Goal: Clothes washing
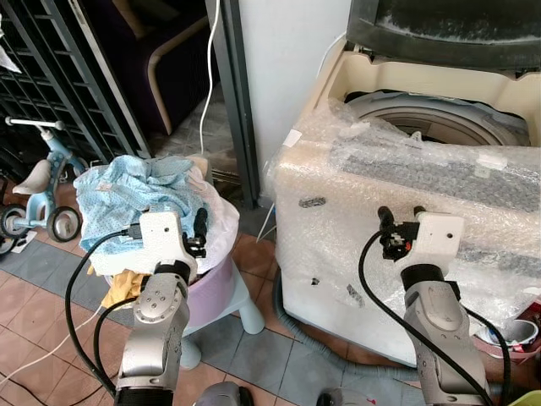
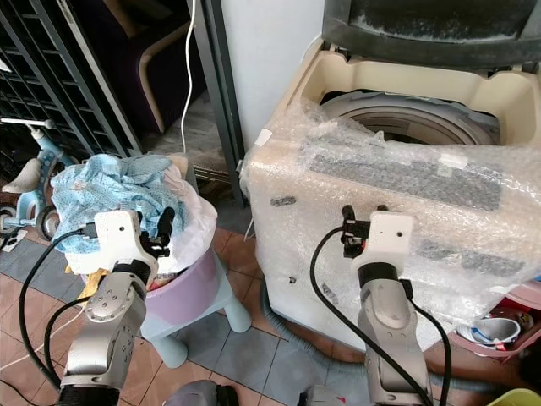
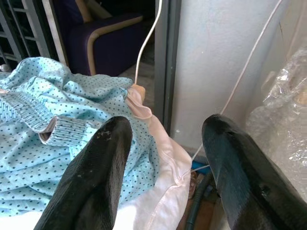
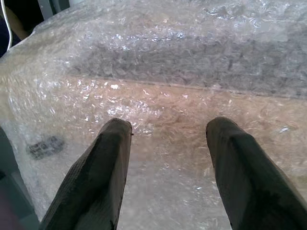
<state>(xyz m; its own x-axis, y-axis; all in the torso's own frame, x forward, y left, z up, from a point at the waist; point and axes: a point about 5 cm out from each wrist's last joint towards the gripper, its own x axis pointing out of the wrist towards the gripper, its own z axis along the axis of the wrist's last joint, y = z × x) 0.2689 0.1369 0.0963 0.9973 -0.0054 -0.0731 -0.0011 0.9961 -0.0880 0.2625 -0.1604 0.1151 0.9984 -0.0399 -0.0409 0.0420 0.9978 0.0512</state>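
Note:
A cream top-loading washing machine [image 1: 406, 211], wrapped in bubble wrap, stands on the right with its lid up and its drum [image 1: 439, 118] open. On the left, a lavender basket [image 1: 215, 288] is heaped with a light-blue dotted garment [image 1: 139, 190] over white cloth [image 1: 221, 222]. My left gripper [image 1: 199, 227] hovers open at the basket's right rim, just above the white cloth and the blue garment [image 3: 57, 110]. Nothing is between its fingers [image 3: 96, 172]. My right gripper [image 1: 401, 218] is open and empty, close to the machine's wrapped front face [image 4: 163, 96].
A child's balance bike [image 1: 38, 182] and a black metal grille stand at far left. Behind the basket are a dark armchair [image 1: 169, 59], a hanging white cable [image 1: 207, 76] and a grey door frame [image 1: 241, 110]. A grey hose [image 1: 296, 326] lies on the tiles below the machine.

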